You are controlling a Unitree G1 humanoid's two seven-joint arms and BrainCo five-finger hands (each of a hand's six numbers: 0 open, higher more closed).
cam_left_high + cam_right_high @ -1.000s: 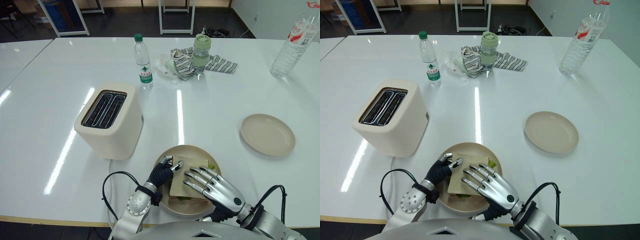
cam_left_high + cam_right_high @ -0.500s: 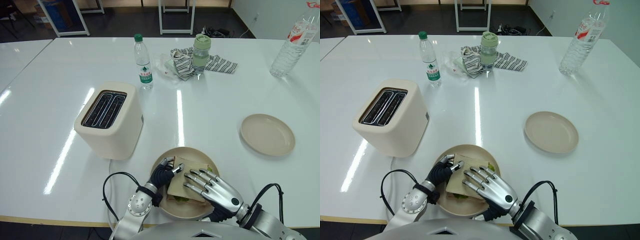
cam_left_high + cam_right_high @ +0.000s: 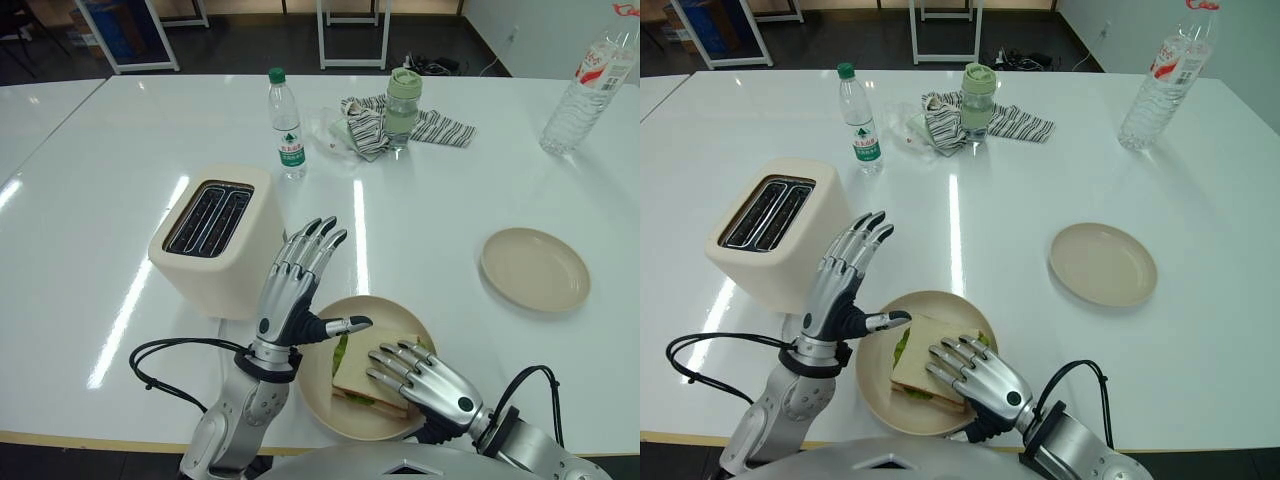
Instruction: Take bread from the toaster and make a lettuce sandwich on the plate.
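Head stereo pair, facing down, same table (image 3: 450,190).

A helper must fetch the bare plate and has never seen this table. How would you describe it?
On the white table, go to the robot's right, past the toaster and the near plate that holds the sandwich. The bare plate lies alone there: round and beige like its neighbour, but with nothing on it.

Right robot hand (image 3: 428,376) flat on sandwich (image 3: 353,368), left robot hand (image 3: 292,292) upright, fingers (image 3: 313,243) spread
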